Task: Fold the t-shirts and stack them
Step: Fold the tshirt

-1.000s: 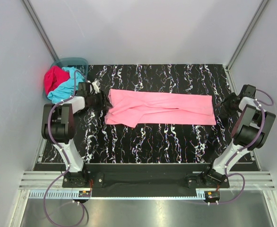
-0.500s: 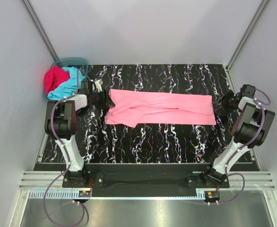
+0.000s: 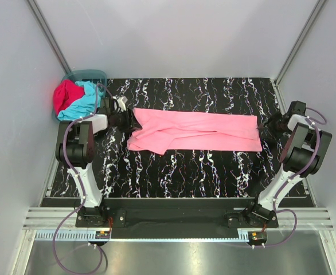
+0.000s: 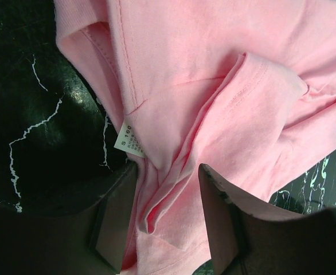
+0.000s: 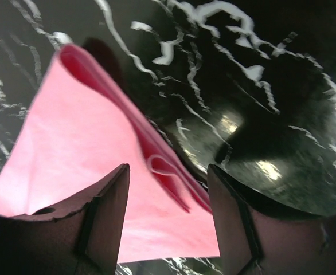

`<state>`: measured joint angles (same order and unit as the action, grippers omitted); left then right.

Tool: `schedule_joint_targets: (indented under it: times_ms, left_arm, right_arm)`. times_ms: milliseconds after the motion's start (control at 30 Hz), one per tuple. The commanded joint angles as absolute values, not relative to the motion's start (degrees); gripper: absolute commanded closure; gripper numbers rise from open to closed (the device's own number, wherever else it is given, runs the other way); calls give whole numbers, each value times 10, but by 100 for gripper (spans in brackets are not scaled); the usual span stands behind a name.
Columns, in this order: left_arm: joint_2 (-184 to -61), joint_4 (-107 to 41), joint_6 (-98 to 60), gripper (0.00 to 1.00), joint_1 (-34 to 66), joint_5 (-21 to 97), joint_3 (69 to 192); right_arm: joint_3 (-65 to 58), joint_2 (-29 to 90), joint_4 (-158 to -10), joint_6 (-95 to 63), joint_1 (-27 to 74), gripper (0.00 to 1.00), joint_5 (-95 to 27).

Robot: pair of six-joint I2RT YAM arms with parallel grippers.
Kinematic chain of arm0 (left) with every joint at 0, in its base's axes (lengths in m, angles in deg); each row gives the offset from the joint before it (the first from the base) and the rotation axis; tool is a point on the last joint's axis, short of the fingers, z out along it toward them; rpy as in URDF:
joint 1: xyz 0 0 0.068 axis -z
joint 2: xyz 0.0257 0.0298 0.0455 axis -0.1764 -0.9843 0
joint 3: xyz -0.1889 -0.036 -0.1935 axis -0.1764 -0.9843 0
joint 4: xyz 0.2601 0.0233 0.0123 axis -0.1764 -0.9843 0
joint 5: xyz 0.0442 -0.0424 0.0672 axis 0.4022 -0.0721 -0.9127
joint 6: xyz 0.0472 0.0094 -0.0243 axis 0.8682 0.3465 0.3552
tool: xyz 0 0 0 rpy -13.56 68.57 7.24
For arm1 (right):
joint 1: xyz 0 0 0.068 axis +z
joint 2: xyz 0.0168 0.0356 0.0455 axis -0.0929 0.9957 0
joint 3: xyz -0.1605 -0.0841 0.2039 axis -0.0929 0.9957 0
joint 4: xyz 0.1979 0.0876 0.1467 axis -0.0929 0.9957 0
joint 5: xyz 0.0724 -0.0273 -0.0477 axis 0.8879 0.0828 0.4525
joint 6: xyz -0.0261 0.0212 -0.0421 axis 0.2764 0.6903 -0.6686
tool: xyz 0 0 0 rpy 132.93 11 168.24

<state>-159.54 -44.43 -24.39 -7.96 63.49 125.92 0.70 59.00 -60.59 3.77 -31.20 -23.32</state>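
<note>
Matt pink t-shirt (image 3: 194, 132) — soft knit cloth, glossy black marbled table (image 3: 214, 172), translucent teal plastic basket (image 3: 90, 73)

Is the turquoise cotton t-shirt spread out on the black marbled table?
No, the turquoise cotton t-shirt sits crumpled in the teal plastic basket beside a crimson red t-shirt.

The black marbled table (image 3: 185, 172) carries one pink t-shirt (image 3: 196, 130), lying flat and spanning from the left gripper (image 3: 128, 121) to the right gripper (image 3: 265, 127).
</note>
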Motion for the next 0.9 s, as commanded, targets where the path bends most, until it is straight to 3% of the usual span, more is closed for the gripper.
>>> schedule_joint_targets:
  times_ms: [0,867]
  left_arm:
    - [-1606,-442,-244,47,-74,642,1267]
    - [-1605,-431,-246,51,-79,661,1258]
  right_arm:
    - [-20,604,-548,29,-311,36,-299]
    - [-65,656,-560,5,-265,40,-163]
